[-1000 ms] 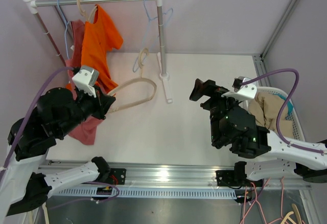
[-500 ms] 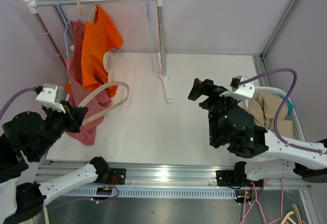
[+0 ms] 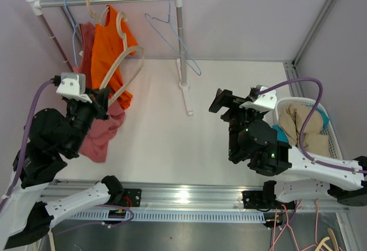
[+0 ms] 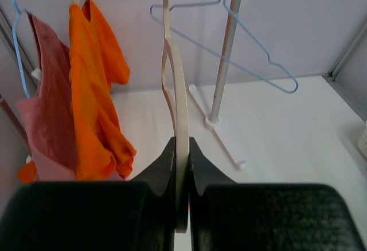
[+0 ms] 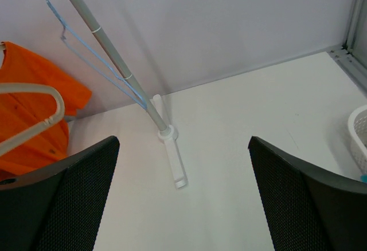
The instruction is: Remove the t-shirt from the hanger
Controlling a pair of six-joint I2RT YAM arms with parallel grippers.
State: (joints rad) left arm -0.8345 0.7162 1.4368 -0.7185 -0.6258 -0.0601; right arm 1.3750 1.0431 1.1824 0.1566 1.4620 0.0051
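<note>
While I watch from far away, I see a pink shirt [image 3: 96, 139] at the far left of the top view. It hangs from the rail [image 3: 114, 0] in the upper left and droops down onto the white table [image 3: 172, 142].

Just right of it hangs the orange t-shirt [image 3: 109, 50]. It is on the rail too, with a pale hook at its neck, so it is not off its hanger yet.

My left gripper [image 3: 105, 97] sits high in front of these two shirts. It is pinched tight on a bare cream hanger [image 3: 125, 53]. In the left wrist view the two black fingers [image 4: 166, 168] squeeze one side end of that hanger, and it stands straight up between them. No shirt is on it.

Next comes a blue wire hanger [image 3: 178, 39]. It hangs tilted from the right end of the rail, just beside the rack's post [image 3: 181, 44].

My right gripper [image 5: 182, 199] is right of the middle, above the table. Its jaws are spread wide and hold nothing.

At the far right is a white basket [image 3: 334, 142] with tan clothes [image 3: 298, 122] inside.
</note>
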